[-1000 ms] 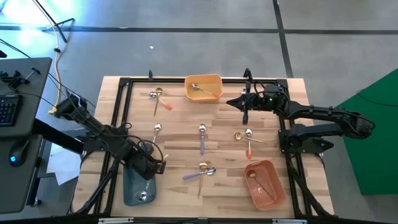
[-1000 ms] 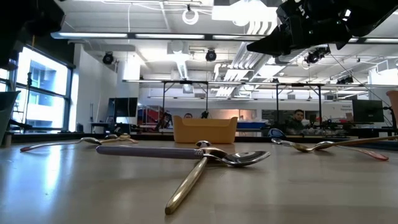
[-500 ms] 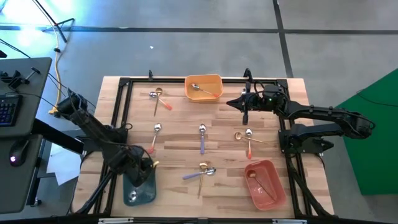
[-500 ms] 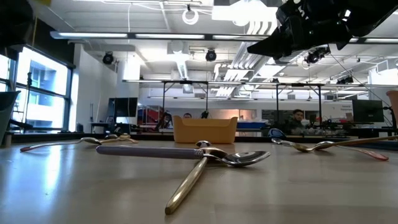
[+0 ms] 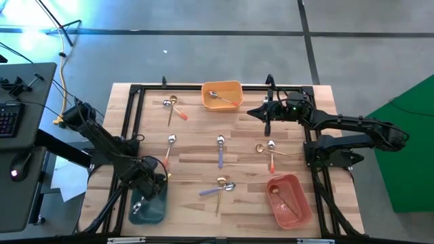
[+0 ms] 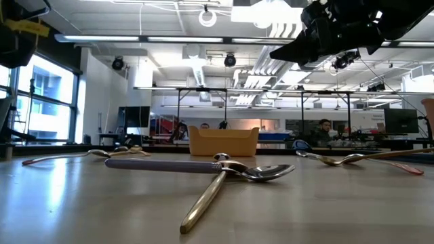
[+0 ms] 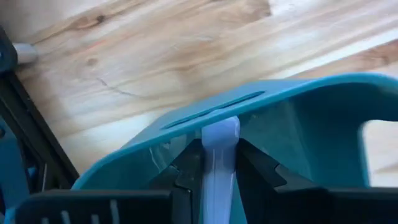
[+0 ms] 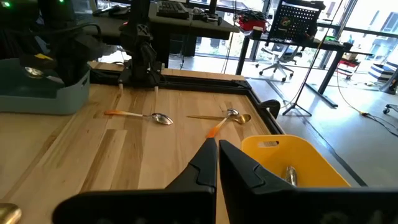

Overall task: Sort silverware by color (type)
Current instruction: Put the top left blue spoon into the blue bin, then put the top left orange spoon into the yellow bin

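The left end effector (image 5: 150, 184) hangs over the teal tray (image 5: 148, 211) at the bench's (image 5: 196, 142) front left corner. Its fingers (image 7: 252, 171) close on the handle of a lavender spoon (image 7: 219, 155) that points down into the tray. A silver spoon bowl (image 5: 136, 207) lies inside that tray.

The right end effector (image 5: 266, 115) waits above the back of the bench, just beside the orange tray (image 5: 222, 95), with its fingers (image 8: 242, 163) pressed together and nothing between them. That tray holds one spoon (image 5: 220, 97). The pink tray (image 5: 290, 200) at the front right corner holds a gold spoon (image 5: 279, 196).

The other spoons lie loose on the bench: two crossed near the back left (image 5: 173, 106), one at the left middle (image 5: 170, 146), a lavender one in the centre (image 5: 220, 150), two right of centre (image 5: 270, 152), and a crossed pair near the front edge (image 5: 220, 188).
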